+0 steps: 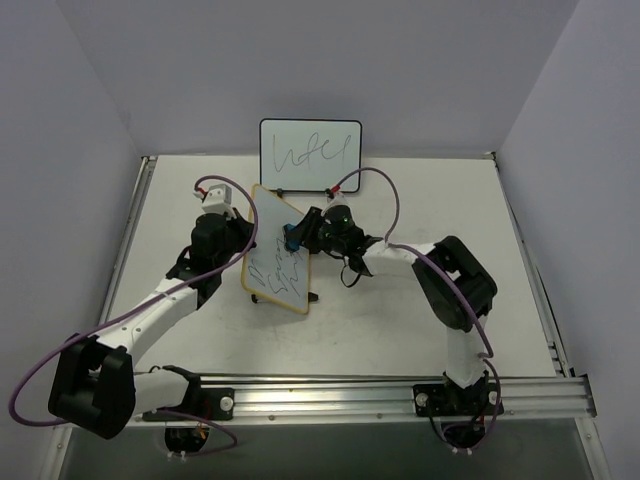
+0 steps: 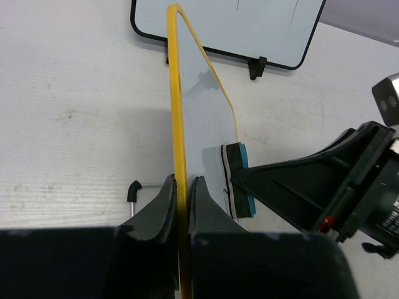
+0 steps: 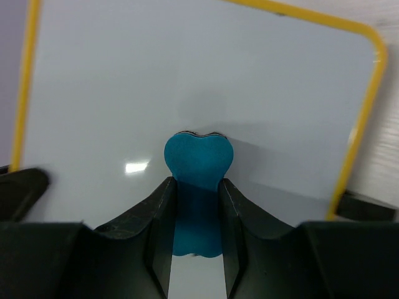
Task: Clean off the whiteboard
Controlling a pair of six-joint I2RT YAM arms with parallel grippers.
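Note:
The whiteboard (image 1: 278,268) with a yellowish frame stands tilted on edge in the middle of the table, dark scribbles on its lower half. My left gripper (image 1: 249,238) is shut on its frame edge; in the left wrist view the frame (image 2: 177,93) runs between the fingers of the left gripper (image 2: 182,193). My right gripper (image 1: 303,231) is shut on a blue eraser (image 1: 291,237) pressed against the board's upper face. The right wrist view shows the eraser (image 3: 198,159) in the right gripper (image 3: 196,199) against clean white surface (image 3: 187,75). The eraser (image 2: 237,180) also shows in the left wrist view.
A black-framed upright whiteboard (image 1: 310,150) with one scribble line stands at the back of the table, just behind the arms; it also shows in the left wrist view (image 2: 249,25). Walls close in the table on three sides.

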